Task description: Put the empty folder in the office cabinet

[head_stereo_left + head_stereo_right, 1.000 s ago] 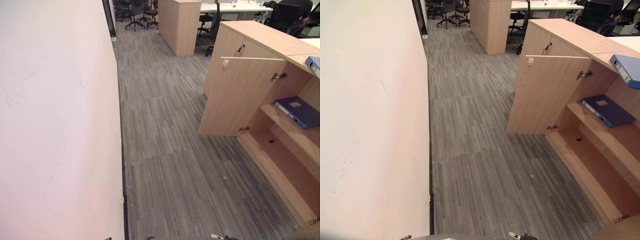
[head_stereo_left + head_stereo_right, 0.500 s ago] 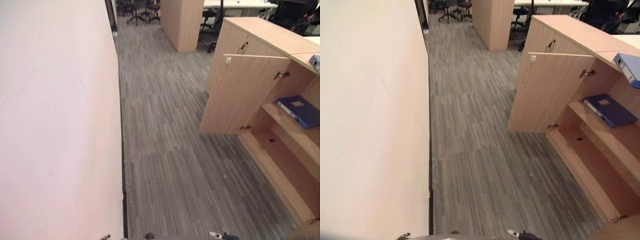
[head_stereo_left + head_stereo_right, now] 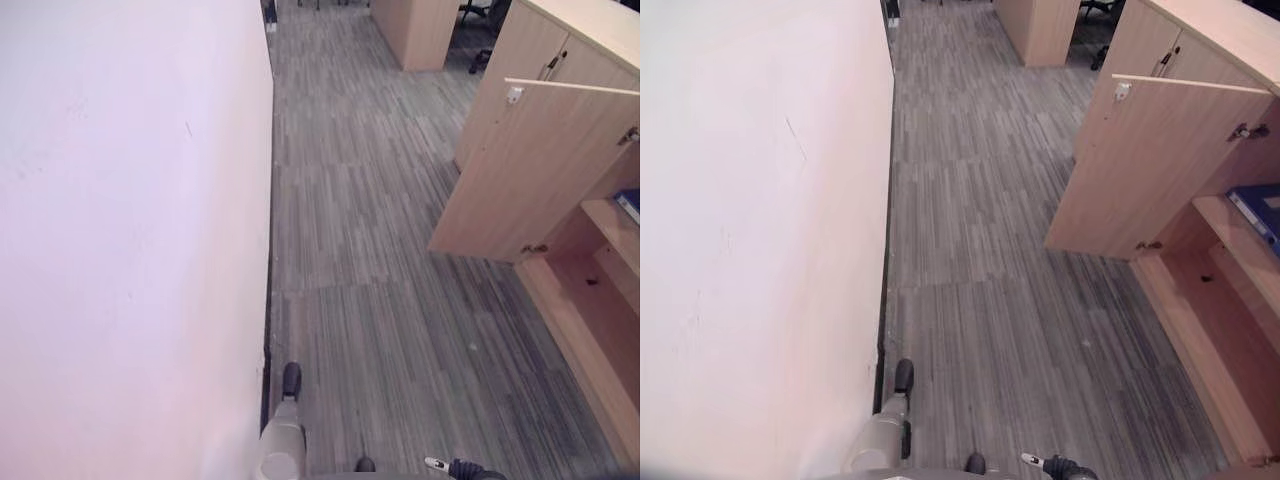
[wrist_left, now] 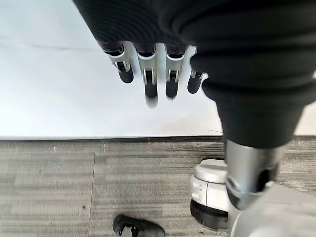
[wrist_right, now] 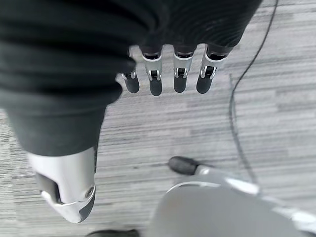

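Grey striped carpet [image 3: 370, 250] gives us a wide free lane between the white wall [image 3: 120, 220] at 9 o'clock and the cabinet [image 3: 1200, 300] at 3 o'clock, whose door [image 3: 1150, 165] stands open. On its shelf we see one corner of the blue folder [image 3: 1258, 208]; its long axis we cannot tell. Our left hand [image 4: 148, 74] and right hand [image 5: 168, 74] hang empty, fingers straight.

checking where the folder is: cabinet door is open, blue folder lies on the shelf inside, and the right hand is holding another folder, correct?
Not quite. The right hand holds nothing: in the right wrist view its fingers hang relaxed over bare floor. The rest stands: in the right eye view the cabinet door is open and the blue folder lies on the shelf inside.
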